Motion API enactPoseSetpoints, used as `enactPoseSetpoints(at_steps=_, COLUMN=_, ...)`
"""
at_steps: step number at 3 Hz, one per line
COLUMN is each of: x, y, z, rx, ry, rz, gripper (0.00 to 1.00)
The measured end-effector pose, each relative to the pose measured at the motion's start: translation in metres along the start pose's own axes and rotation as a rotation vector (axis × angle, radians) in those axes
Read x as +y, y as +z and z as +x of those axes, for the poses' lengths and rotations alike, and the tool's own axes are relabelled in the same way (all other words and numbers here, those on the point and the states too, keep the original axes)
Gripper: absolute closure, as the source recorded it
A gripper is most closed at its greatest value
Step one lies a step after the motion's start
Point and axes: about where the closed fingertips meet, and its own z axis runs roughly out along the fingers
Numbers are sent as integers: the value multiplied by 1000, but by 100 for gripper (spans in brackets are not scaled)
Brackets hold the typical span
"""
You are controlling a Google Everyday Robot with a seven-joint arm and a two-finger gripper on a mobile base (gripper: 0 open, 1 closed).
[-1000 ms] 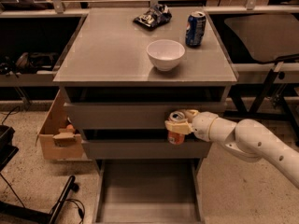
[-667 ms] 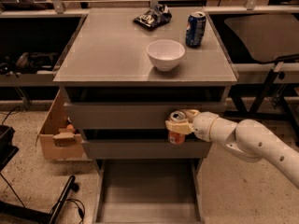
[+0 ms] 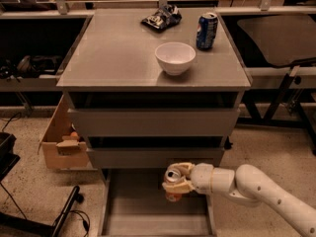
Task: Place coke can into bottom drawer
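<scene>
low and nearest us, the bottom drawer [image 3: 148, 216] stands pulled open. over the drawer's back right part our gripper [image 3: 177, 182] reaches in from the right, clamped around the coke can [image 3: 173, 175]. the can is upright, long axis vertical, silver top up, held above the drawer floor and seemingly clear of it. we judge the coming move is straight down. beyond and above the drawer, a white bowl [image 3: 175, 57] and a blue soda can [image 3: 207, 31] sit on the cabinet top [image 3: 113, 58].
</scene>
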Motion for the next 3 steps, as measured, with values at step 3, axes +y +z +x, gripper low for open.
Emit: enactPoseSetpoints(at_steps=3, x=-16, y=54, z=118, rx=23, ry=-33, rz=-80, gripper=100)
